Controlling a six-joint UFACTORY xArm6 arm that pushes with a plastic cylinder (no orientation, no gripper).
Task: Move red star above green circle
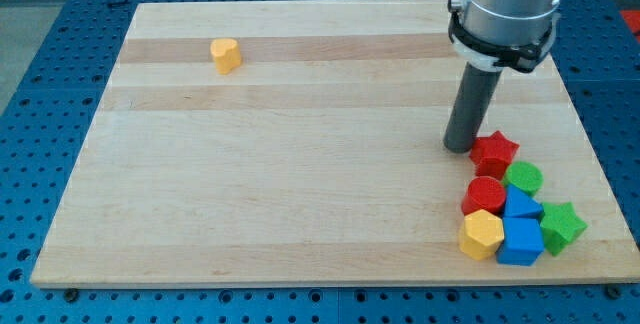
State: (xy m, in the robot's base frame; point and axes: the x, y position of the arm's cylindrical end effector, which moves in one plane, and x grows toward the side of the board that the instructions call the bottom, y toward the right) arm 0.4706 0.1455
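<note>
Far left on the desk (300,164) a lone yellow heart (226,55), well apart from everything else. Moving right: my tip (460,147) sits just left of the red star (494,151), touching or nearly so. No hand here, only the rod, so nothing spread or pinching. Red star lies right of my tip, at the far end of the cluster, already just far-left of the green circle (523,177). Judgement: a short push rightward should square it up. Nearer: red cylinder (484,196), yellow hexagon (481,234), blue blocks (520,226), green star (562,226) at far right.
</note>
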